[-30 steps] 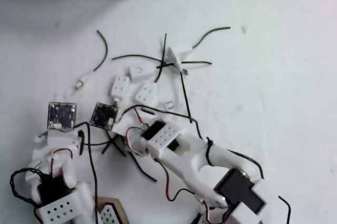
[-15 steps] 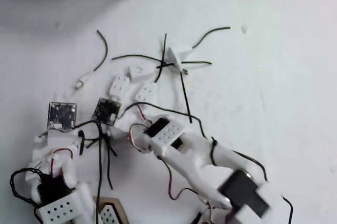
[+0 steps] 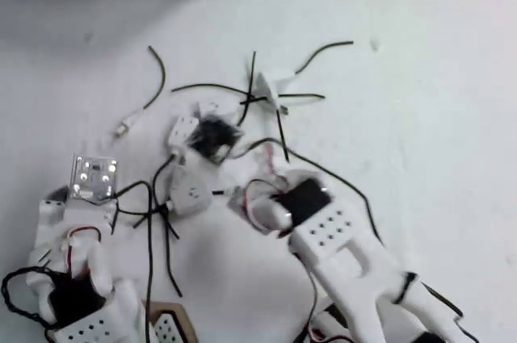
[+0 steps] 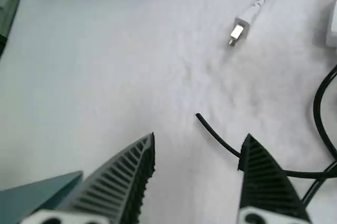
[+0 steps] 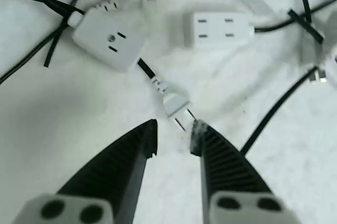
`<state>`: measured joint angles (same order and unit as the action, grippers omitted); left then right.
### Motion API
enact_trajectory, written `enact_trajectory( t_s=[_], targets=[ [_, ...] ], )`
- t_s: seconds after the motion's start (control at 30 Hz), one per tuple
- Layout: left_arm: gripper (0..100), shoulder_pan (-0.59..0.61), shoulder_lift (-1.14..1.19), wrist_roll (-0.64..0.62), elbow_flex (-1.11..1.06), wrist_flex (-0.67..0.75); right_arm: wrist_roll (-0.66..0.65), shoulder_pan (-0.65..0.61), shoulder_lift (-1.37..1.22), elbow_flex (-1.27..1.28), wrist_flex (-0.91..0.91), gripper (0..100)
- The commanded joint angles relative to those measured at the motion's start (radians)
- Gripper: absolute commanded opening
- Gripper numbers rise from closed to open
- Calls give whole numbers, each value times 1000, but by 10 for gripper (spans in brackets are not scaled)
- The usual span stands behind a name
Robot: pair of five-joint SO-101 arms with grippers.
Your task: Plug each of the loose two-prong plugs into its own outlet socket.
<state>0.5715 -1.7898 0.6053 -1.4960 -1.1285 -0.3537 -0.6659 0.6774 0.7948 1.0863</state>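
White plug (image 5: 172,101) lies loose by outlet block (image 5: 108,38); I read right gripper (image 5: 174,129) spread at its prongs (left gripper (image 4: 199,140) spread too).

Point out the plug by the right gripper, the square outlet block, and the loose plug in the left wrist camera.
White plug (image 5: 172,100): right wrist view, its body behind the prongs.
Square outlet block (image 5: 109,38): right wrist view, middle of its face.
Loose plug (image 4: 240,26): left wrist view, its head.
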Motion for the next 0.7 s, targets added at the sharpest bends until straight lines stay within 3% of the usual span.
enact_trajectory(
  t_s=[0.0, 0.2, 0.43, 0.5, 0.67],
  targets=[
    [260, -38, -2, 101, 140, -72, 80, 96, 82, -3, 96, 183],
    [260, -200, 182, 195, 298, -189, 169, 202, 96, 37, 96, 199],
    [308, -406, 602, 331, 483, -196, 186, 294, 96, 132, -65, 199],
    [358, -447, 705, 353, 512, -189, 186, 325, 96, 143, -87, 198],
    [363, -558, 877, 396, 562, -132, 186, 363, 97, 144, -91, 198]
  ],
)
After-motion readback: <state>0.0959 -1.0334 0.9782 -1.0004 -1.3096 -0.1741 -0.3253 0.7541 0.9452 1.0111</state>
